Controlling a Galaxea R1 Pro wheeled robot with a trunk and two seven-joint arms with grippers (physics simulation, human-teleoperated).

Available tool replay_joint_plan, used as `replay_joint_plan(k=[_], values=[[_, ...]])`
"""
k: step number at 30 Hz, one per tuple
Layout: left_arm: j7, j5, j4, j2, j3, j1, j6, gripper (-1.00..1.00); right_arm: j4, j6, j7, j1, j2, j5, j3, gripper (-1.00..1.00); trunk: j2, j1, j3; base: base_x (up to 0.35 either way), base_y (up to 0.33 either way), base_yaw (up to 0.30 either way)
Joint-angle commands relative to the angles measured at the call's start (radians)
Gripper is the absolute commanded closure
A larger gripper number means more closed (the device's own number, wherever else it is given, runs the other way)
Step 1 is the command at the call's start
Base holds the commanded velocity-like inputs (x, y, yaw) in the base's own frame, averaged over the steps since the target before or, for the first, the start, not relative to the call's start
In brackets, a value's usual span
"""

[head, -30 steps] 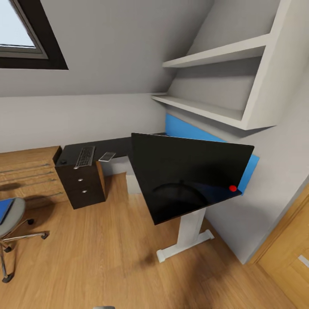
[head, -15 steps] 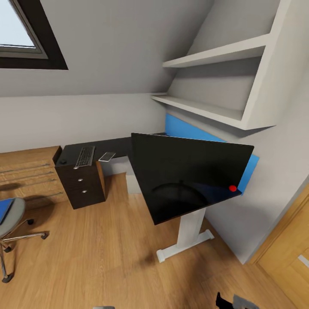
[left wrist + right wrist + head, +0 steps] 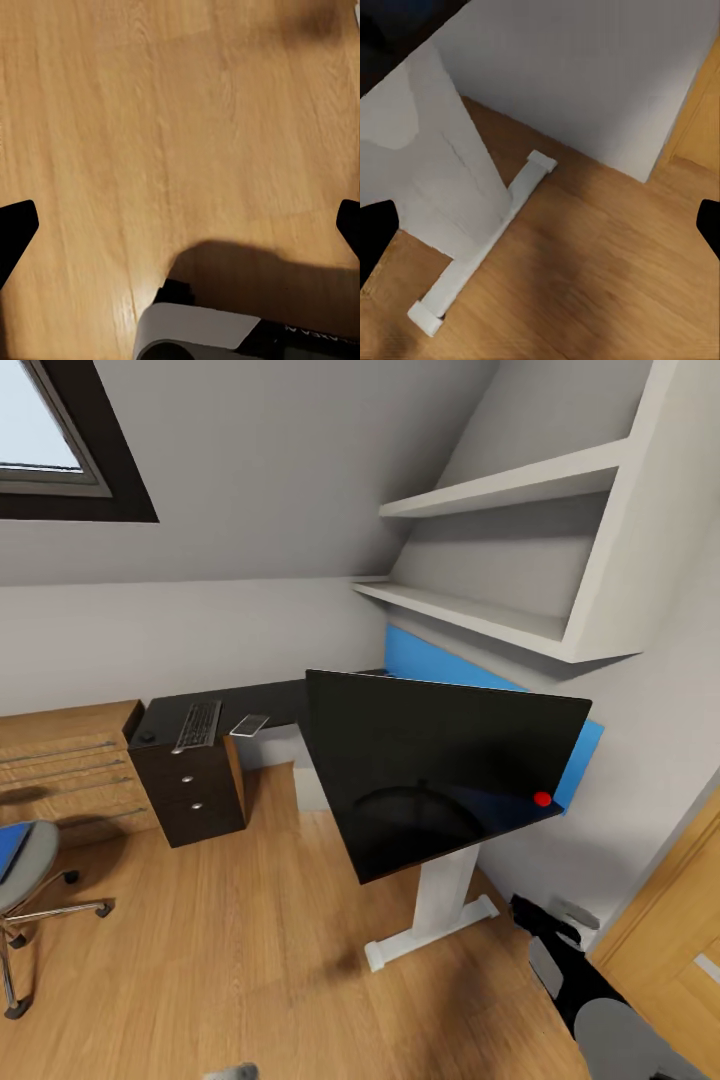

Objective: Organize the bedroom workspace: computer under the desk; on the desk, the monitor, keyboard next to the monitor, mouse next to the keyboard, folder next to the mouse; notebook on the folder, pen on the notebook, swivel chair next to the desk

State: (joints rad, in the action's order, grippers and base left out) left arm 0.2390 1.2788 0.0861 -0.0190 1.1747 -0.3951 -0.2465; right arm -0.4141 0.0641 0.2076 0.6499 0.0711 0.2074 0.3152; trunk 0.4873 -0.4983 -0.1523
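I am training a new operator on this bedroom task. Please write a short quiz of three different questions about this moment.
1. True or false: the keyboard lies on the desk.
2. The monitor stands: A) on the wood floor, B) on the desk, C) on the wall shelf.
3. Fill in: the blue folder lies on the seat of the swivel ____.

Key
1. True; it is above the black drawer unit.
2. B
3. chair

Note: the right end effector rises at the head view's lower right.

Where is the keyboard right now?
In the head view, the keyboard lies on the far left end of the desk, above the black drawers, with a small black mouse on its left.
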Motion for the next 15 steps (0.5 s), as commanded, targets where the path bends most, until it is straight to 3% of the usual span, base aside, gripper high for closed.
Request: replay_joint_plan(k=[1, 2, 3, 4, 5, 10, 11, 15], values=[[0.007, 0.023, 0.0, 0.001, 0.008, -0.001, -0.019, -1.0, -0.001, -0.023, 0.001, 0.041, 0.018, 0.059, 0.0, -1.0, 0.002, 0.0, -0.002, 0.0, 0.0, 0.0], [0.007, 0.029, -0.001, 0.002, 0.008, -0.001, -0.026, -1.0, -0.001, -0.033, 0.001, 0.059, 0.026, 0.084, 0.0, -1.0, 0.002, 0.0, -0.002, 0.0, 0.0, 0.0], [0.008, 0.044, -0.004, 0.006, 0.007, -0.001, -0.042, -1.0, -0.005, -0.057, 0.001, 0.123, 0.061, 0.195, 0.0, -1.0, 0.002, 0.0, -0.002, 0.0, 0.0, 0.0], [0.008, 0.046, -0.004, 0.006, 0.007, -0.001, -0.044, -1.0, -0.006, -0.06, 0.001, 0.137, 0.071, 0.225, 0.0, -1.0, 0.002, 0.0, -0.002, 0.0, 0.0, 0.0], [0.008, 0.049, -0.005, 0.007, 0.007, -0.001, -0.047, -1.0, -0.007, -0.065, -0.001, 0.162, 0.091, 0.285, 0.0, -1.0, 0.002, 0.0, -0.002, 0.0, 0.0, 0.0], [0.008, 0.053, -0.005, 0.009, 0.007, -0.001, -0.051, -1.0, -0.007, -0.073, -0.009, 0.194, 0.145, 0.43, -0.001, -1.0, 0.002, 0.0, -0.002, 0.0, 0.0, 0.0], [0.008, 0.053, -0.005, 0.009, 0.006, -0.001, -0.051, -1.0, -0.009, -0.074, -0.012, 0.199, 0.162, 0.476, -0.001, -1.0, 0.002, 0.0, -0.002, 0.0, 0.0, 0.0], [0.008, 0.052, -0.005, 0.01, 0.004, -0.001, -0.052, -1.0, -0.023, -0.076, -0.042, 0.207, 0.201, 0.576, 0.001, -1.0, 0.002, 0.0, -0.002, 0.0, 0.0, 0.0]])
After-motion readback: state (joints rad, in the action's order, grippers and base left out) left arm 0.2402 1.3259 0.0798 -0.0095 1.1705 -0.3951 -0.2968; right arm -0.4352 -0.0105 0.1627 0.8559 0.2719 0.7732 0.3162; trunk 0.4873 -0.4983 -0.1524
